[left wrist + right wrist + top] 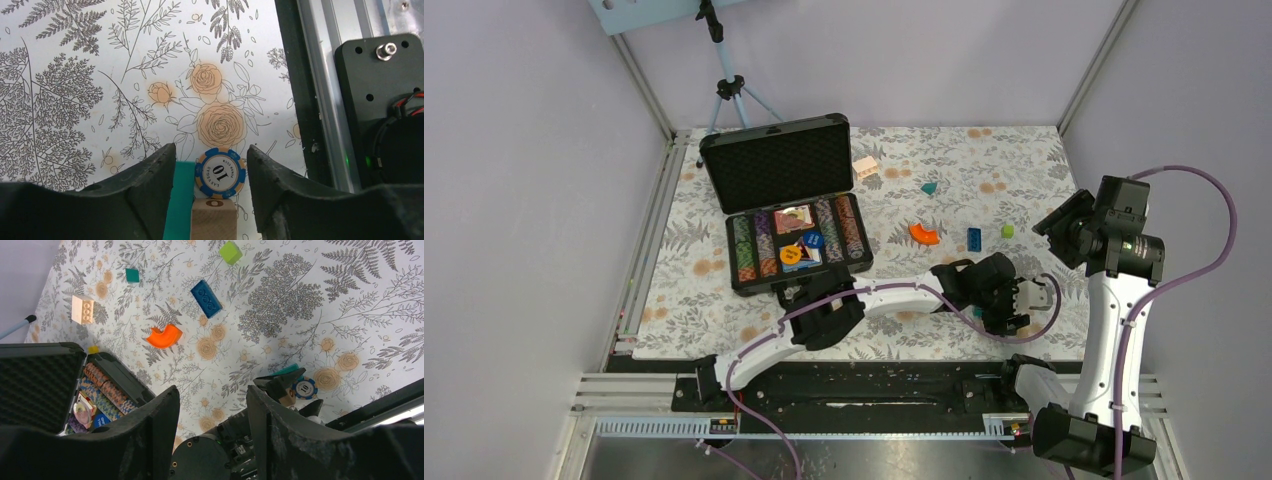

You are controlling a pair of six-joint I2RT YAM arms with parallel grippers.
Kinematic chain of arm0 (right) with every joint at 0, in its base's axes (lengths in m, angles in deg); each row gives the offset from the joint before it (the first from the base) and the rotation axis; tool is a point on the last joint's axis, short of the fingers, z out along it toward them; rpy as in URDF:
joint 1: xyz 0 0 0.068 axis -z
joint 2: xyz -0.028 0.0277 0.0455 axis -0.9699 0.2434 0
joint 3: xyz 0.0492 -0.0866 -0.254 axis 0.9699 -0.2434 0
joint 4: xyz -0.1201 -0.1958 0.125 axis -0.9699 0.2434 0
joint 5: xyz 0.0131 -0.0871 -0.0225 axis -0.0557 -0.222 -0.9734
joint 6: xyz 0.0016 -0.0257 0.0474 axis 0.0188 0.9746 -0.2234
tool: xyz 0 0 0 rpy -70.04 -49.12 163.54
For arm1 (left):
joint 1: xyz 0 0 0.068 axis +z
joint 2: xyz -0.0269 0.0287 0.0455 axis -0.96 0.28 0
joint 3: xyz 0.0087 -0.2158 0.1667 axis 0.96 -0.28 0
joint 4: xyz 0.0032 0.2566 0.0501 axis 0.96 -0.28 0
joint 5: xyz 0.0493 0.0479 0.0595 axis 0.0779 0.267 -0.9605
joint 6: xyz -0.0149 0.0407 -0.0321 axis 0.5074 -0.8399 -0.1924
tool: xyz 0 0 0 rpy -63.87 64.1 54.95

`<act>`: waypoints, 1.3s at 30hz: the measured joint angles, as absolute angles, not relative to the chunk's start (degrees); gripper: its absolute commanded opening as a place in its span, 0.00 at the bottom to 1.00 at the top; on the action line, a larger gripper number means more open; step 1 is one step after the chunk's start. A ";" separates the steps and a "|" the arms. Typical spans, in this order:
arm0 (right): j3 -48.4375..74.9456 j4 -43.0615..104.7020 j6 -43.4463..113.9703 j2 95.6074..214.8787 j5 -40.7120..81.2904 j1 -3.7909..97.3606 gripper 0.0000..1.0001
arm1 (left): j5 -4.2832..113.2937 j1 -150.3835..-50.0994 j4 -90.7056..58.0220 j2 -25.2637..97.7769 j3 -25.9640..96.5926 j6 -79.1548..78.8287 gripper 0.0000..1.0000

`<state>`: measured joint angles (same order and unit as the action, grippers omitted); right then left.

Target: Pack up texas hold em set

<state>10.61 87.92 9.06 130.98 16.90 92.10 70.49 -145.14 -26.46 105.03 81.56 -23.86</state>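
Left gripper (211, 150): parted around blue chip (220, 172) on table (75, 75), untouched, beside wood block (214, 222) | Right gripper (212, 390): parted, empty | Step: fetching stray chip | Next: likely pinch, carry to open case (774, 170)

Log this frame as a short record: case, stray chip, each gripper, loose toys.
case: black briefcase open, lid up, chip rows inside
stray chip: blue-and-white chip marked 10, outside the case, next to a wooden block and a teal block
left gripper: open, one finger on each side of the stray chip, a gap showing on both sides
right gripper: open, nothing between its fingers, held high
loose toys: orange curved block, blue brick, green block, all outside the case
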 measured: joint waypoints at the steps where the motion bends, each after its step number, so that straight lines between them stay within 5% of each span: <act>1: 10.61 87.89 9.08 131.02 16.90 92.10 0.59 | 70.52 -145.18 -26.83 105.05 81.71 -24.43 0.43; 18: 10.11 86.93 9.21 131.26 18.91 92.10 0.59 | 72.40 -143.91 -26.46 101.82 74.65 -29.26 0.35; 24: 9.41 86.45 9.15 131.26 19.92 92.10 0.60 | 73.12 -141.03 -26.28 99.30 70.50 -28.78 0.18; 39: 7.81 84.81 9.17 131.26 22.34 92.10 0.61 | 71.98 -132.40 -23.79 86.80 50.98 -26.68 0.18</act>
